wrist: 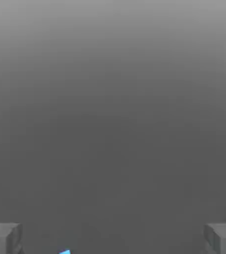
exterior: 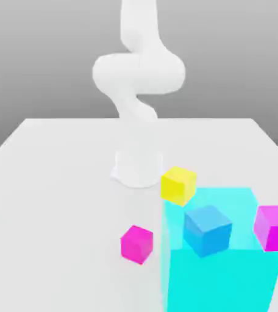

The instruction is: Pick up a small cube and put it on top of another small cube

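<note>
Table (exterior: 56,183) white, arm base (exterior: 136,166) at centre-back in exterior view, arm (exterior: 138,70) rising and folding above it.

L to R in exterior view: small cube (exterior: 136,244), hot pink, flat on table, front of base and slightly to exterior view's left of the big block. Apart from everything, open table on its left, front and back sides; only near neighbour is cyan block (exterior: 227,274) just beside on exterior view's right. Yellow cube (exterior: 178,185) further back, near base, touching or overlapping cyan block's back corner, can't tell which. Blue cube (exterior: 208,230), the stack target, seen through/within translucent cyan block outline; can't tell if inside, behind or on it. Purple cube (exterior: 277,227) at far right, by cyan block's right edge.

Hand view: gripper (wrist: 113,238) w/ fingertips (wrist: 3,238) at opposite frame corners, jaws spread wide, nothing between. Mostly grey backdrop ahead, so hand judged tilted away from table, not yet over any cube. Blue sliver (wrist: 65,252) at frame edge, likely blue cube or cyan block, can't tell.

Judgement: no grasp yet, task at start. Pink cube lay below and forward of the hand, toward camera side of base. No long axis, faces roughly equal, sat rotated to table edges, so wrist yaw to match faces probably needed. Approach from above best; plenty of room on exterior view's left, tighter on the cyan block side. Placement harder: target crowded by cyan block, yellow and purple cubes nearby, risk of knocking.
</note>
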